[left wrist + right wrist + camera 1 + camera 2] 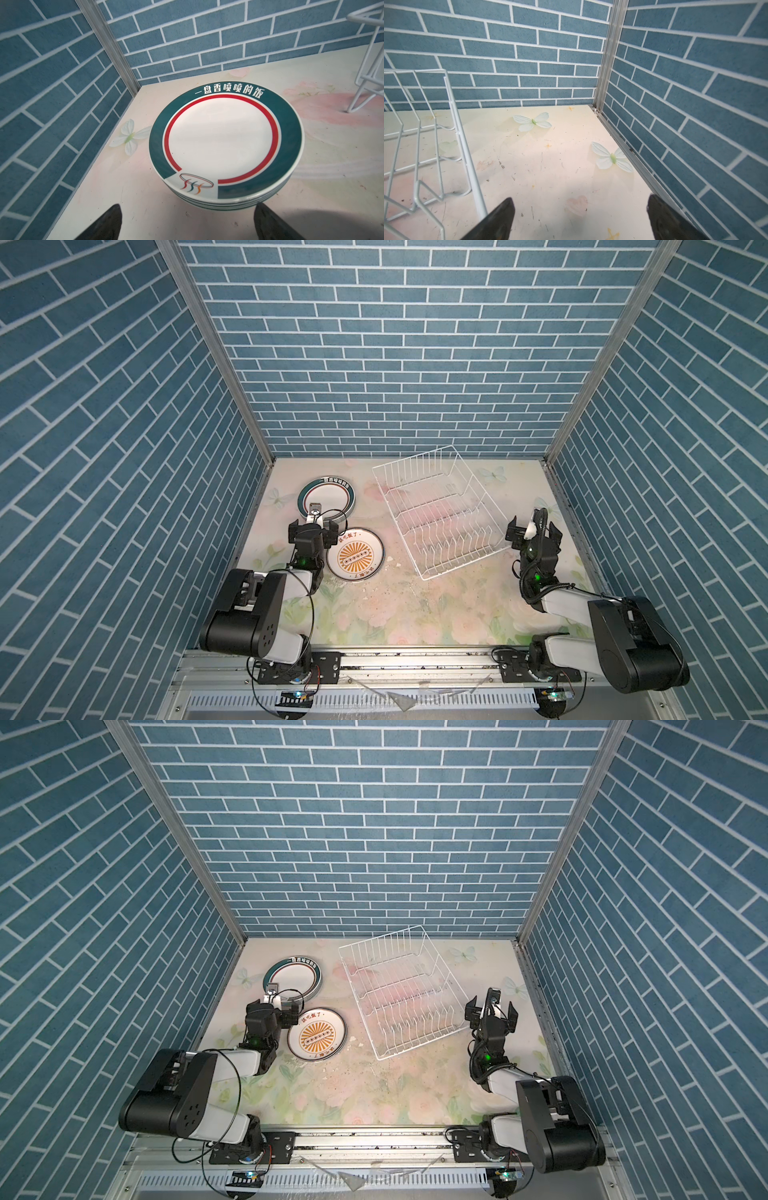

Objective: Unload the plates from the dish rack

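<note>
White dish rack [412,457] was seen empty, plates [224,143] stacked flat for stability (looks done); left fingers [108,224] and right fingers [500,218] were spread wide, nothing held.

White wire dish rack [442,512], green-and-red-rimmed plates [226,145], orange-sunburst plate [354,556], pastel floral tabletop [415,605], blue brick walls [395,344].

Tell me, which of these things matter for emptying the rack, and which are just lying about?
Part of the job: dish rack, empty; green-rimmed plate stack; sunburst plate; left gripper and right gripper, both open.
Just lying about: white chips on the table; clear shards by the front rail.
</note>
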Action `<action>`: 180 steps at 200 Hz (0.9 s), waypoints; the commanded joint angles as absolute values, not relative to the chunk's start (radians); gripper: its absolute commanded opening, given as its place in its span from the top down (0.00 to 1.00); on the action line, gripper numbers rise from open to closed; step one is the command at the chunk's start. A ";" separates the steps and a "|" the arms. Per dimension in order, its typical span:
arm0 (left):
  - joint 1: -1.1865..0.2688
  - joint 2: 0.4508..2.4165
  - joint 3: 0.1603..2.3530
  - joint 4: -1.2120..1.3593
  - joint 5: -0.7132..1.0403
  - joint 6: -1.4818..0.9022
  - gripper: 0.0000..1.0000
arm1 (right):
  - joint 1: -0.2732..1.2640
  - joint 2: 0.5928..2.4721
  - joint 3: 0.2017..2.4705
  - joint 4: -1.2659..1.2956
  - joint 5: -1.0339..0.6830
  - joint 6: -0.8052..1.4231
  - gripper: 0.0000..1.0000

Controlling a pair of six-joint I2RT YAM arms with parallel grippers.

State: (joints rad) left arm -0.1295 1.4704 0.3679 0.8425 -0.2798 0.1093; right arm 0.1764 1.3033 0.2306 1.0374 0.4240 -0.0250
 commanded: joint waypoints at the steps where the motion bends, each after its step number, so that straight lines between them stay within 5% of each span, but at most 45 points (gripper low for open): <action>1: -0.130 1.473 0.365 0.875 -0.295 0.114 0.01 | 0.176 1.386 0.186 1.148 0.381 -0.106 0.01; 33: -0.130 1.475 0.368 0.867 -0.293 0.114 0.01 | 0.173 1.513 0.165 1.305 0.270 -0.138 0.01; 148: -0.124 1.528 0.318 0.995 -0.293 0.103 0.01 | 0.040 1.457 0.317 0.936 0.085 -0.028 0.01; 180: -0.125 1.537 0.312 1.024 -0.296 0.105 0.01 | 0.000 1.549 0.322 1.017 0.008 -0.003 0.01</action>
